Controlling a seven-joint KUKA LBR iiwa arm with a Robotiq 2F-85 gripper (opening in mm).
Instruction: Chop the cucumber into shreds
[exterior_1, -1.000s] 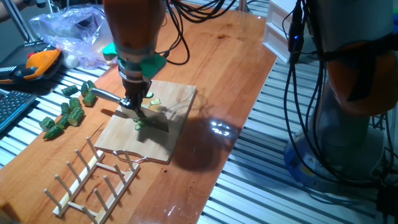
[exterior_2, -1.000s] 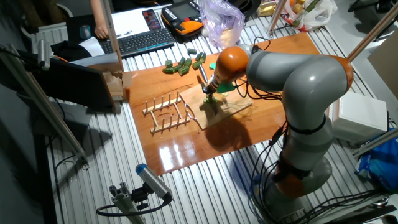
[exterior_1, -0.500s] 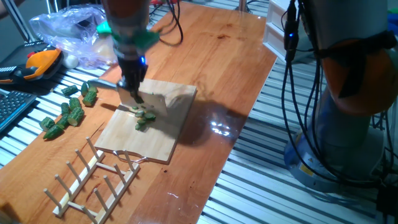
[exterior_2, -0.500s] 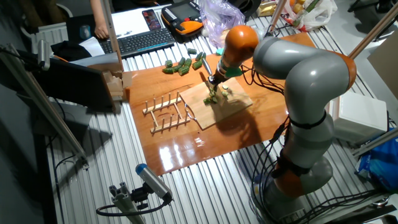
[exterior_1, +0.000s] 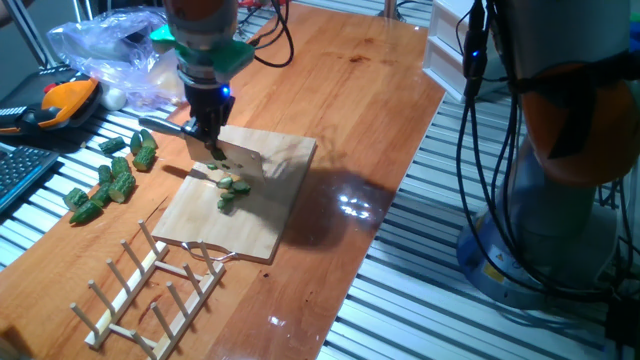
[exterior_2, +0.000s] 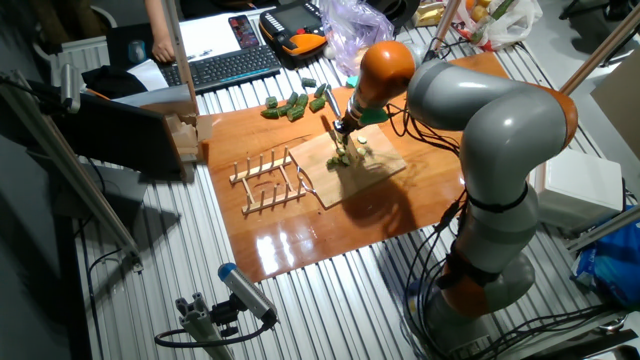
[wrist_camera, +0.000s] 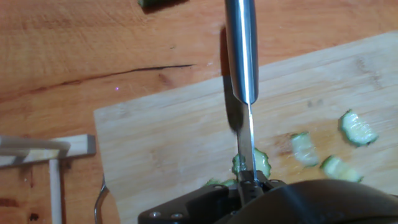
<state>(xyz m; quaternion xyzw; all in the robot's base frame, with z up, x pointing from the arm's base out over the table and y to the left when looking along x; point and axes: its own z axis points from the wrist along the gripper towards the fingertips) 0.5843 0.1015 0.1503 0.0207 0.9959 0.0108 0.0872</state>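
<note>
1. Gripper (exterior_1: 210, 150): it stands over the far part of the wooden board (exterior_1: 262, 225), clamped on a knife (wrist_camera: 242, 68). The steel handle runs away from the hand camera and the thin blade points down at the board.
2. Cucumber (wrist_camera: 252, 165): it lies on the board directly under the blade, which is raised clear of it. What shows is a small piece with a pale green cut face and a dark, ridged rind edge.
3. Handling (judgement): the piece looks light, wet and firm but brittle. It is likely to slide or stick to the blade, so cuts should press straight down through its middle.
4. Shreds (wrist_camera: 329, 149): 3 pale flat bits with darker rims lie just beside the cucumber in the hand view. Others cluster near the board's middle (exterior_1: 232, 190).
5. Spare chunks (exterior_1: 110, 180): dark green bumpy pieces lie scattered on the table, well apart from the board.
6. Wooden rack (exterior_1: 140, 290): it sits beside the board's near edge.
</note>
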